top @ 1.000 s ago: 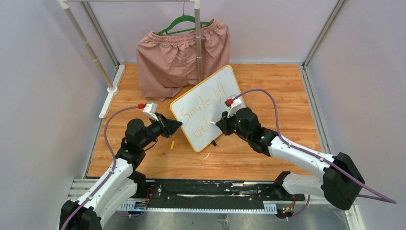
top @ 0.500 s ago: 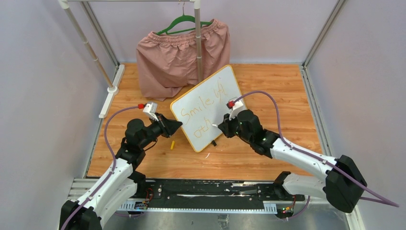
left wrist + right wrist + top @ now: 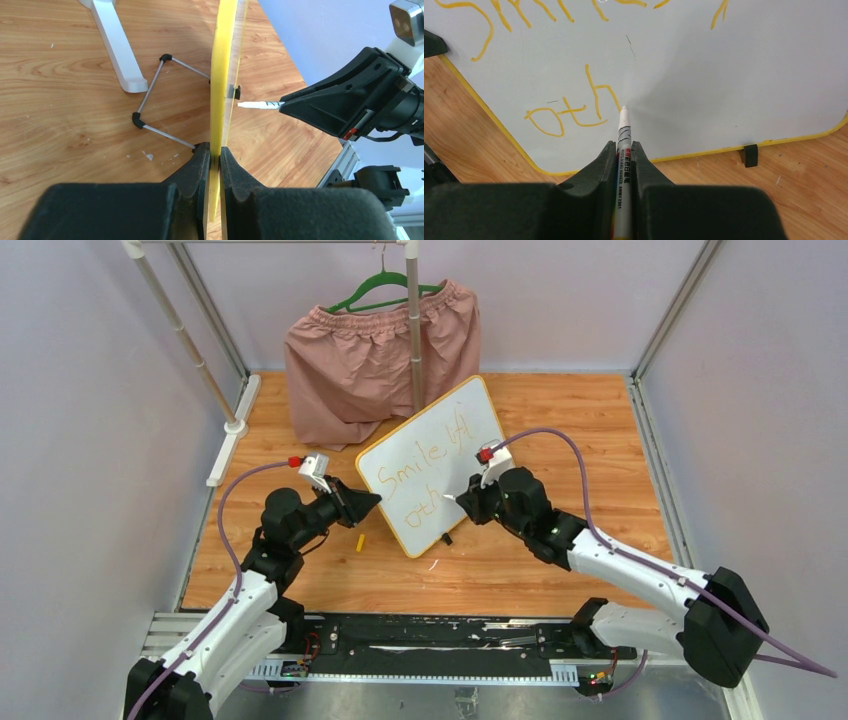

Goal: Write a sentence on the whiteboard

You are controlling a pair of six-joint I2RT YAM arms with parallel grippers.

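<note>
Bench (image 3: 560, 560) of wood grain, walled on three sides, carried every item in the scene. Pink shorts (image 3: 370, 360) hung from a green hanger (image 3: 375, 285) on a white rack (image 3: 412, 330) at the far edge.

The whiteboard (image 3: 420, 455) stood propped in front of the shorts near the middle of the bench. It was tilted and turned at an angle, its yellow frame resting on small black feet (image 3: 750, 154), with a wire stand (image 3: 155, 95) behind it.

The left arm reached in from the near left. The left fingers (image 3: 197, 165) were clenched on the board's yellow edge, one on each face, at its left corner.

The right arm reached in from the near right. The right fingers (image 3: 599, 170) were clamped around a white marker (image 3: 623, 130), whose barrel ran out between them toward the writing face. The marker's tip sat at the foot of the last stroke of the lower line, against the surface or just off it; contact could not be confirmed.

The sentence (image 3: 415, 465) was in thin orange strokes on two lines. The upper line began "Smile" and the lower read "oth" (image 3: 574, 107).

A small yellow piece (image 3: 361, 540) lay on the bench just beside the board's lower left edge, apart from both arms.
</note>
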